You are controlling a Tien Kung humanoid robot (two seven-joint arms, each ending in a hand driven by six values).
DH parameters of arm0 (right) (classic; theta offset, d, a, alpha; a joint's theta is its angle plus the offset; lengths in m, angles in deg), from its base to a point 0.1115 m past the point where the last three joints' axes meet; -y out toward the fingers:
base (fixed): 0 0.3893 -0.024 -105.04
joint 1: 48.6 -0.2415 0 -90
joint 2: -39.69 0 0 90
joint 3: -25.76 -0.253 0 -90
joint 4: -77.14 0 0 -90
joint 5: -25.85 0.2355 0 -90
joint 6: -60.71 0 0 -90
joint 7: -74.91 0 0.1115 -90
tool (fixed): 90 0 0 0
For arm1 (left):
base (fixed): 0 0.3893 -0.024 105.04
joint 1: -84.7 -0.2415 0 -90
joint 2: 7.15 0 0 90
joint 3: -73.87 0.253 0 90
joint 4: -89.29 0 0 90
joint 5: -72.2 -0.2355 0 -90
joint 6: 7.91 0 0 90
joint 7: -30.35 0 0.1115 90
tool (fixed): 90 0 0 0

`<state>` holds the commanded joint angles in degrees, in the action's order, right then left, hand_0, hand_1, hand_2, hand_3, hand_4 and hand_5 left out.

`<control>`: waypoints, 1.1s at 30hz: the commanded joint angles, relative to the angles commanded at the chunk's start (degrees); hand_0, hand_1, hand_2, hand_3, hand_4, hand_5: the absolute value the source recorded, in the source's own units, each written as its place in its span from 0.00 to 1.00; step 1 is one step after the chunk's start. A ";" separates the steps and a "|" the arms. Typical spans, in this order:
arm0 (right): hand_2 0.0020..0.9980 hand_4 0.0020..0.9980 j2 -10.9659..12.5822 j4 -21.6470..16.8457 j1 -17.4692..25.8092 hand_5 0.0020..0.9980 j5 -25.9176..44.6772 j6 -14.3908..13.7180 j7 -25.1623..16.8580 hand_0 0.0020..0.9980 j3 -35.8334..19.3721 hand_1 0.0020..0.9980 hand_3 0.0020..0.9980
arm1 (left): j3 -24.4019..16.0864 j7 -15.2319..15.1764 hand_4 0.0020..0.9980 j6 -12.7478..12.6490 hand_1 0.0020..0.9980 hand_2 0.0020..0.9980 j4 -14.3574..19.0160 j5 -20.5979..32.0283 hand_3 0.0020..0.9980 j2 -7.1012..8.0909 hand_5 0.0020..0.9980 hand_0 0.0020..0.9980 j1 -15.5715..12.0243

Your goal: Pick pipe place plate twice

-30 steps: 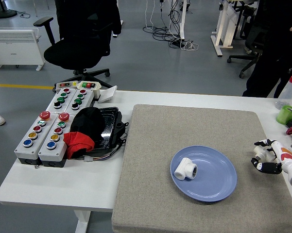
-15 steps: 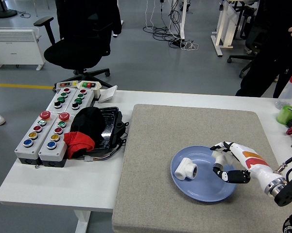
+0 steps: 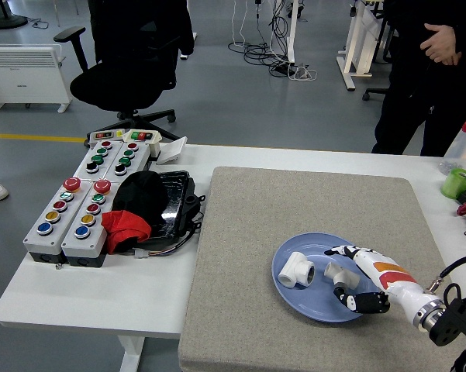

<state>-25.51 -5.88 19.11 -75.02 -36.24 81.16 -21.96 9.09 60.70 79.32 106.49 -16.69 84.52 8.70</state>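
While my right hand (image 3: 355, 280) hangs low over the blue plate (image 3: 326, 299), a second white pipe fitting (image 3: 340, 272) sits between its thumb and fingertips (image 3: 335, 251). I have let go of it; the opened fingers still curve around it.

First fitting (image 3: 296, 270): lying on the plate's left part, open end facing me, near the second piece but apart from it.

Plate: on the grey mat (image 3: 248, 232), right of centre. Left arm: out of sight.

Step in hand, as I judge it: the second placement. With one fitting down and the other resting on the plate's surface, the task looks close to finished.

Next move calls for: lifting straight up and backing off to the right, so I neither drag the piece along nor knock it into its neighbour. A short fitting like this may roll if nudged.

Off to the left: button boxes (image 3: 85, 203), and a black tray (image 3: 174, 203) with dark and red cloth. A person (image 3: 419, 77) stands at the far right, hands held together, not reaching in.
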 joint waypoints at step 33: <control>0.87 0.54 -5.19 4.43 9.23 0.49 52.14 -11.91 -11.01 0.85 -37.33 0.81 0.83 | 1.04 0.19 0.38 0.32 0.63 0.63 0.21 1.13 0.55 -0.12 1.00 0.65 0.32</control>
<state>-30.70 -1.45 28.34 -22.89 -48.16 70.15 -59.29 10.14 60.89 79.64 106.70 -15.55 84.39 9.02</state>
